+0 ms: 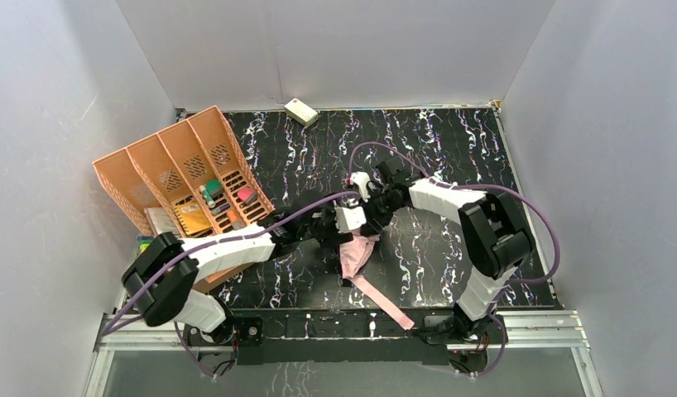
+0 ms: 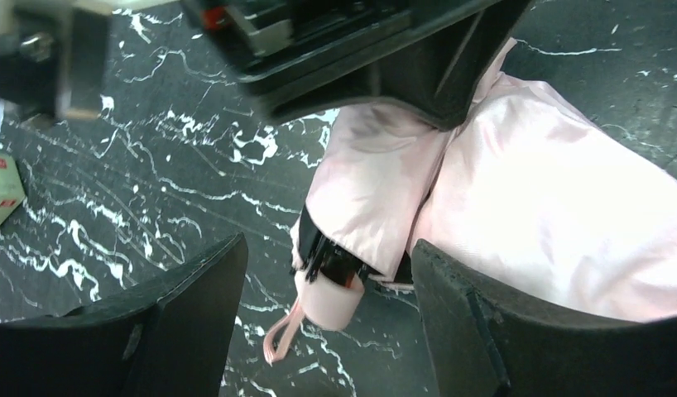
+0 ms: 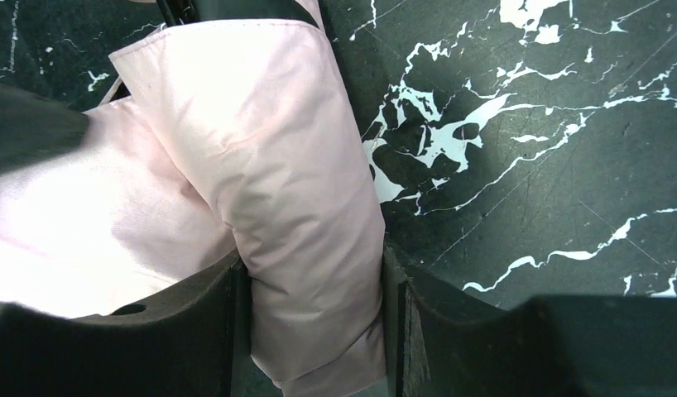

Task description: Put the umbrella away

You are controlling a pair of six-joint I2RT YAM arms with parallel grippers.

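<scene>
The umbrella (image 1: 356, 252) lies folded on the black marbled table, its pink fabric loosely bunched, with a long pink strip trailing toward the near edge. My right gripper (image 3: 314, 281) is shut on the rolled pink fabric (image 3: 269, 149), one finger pressing on each side. My left gripper (image 2: 327, 248) stands open around the handle end. The pink handle (image 2: 328, 299) and its strap (image 2: 281, 335) hang between the fingers (image 2: 170, 322) without touching them. From above, the two grippers (image 1: 339, 227) (image 1: 370, 217) meet over the umbrella's top.
An orange slotted organiser (image 1: 178, 165) holding small items stands tilted at the left. A small cream box (image 1: 301, 111) sits by the back wall. Grey walls close in three sides.
</scene>
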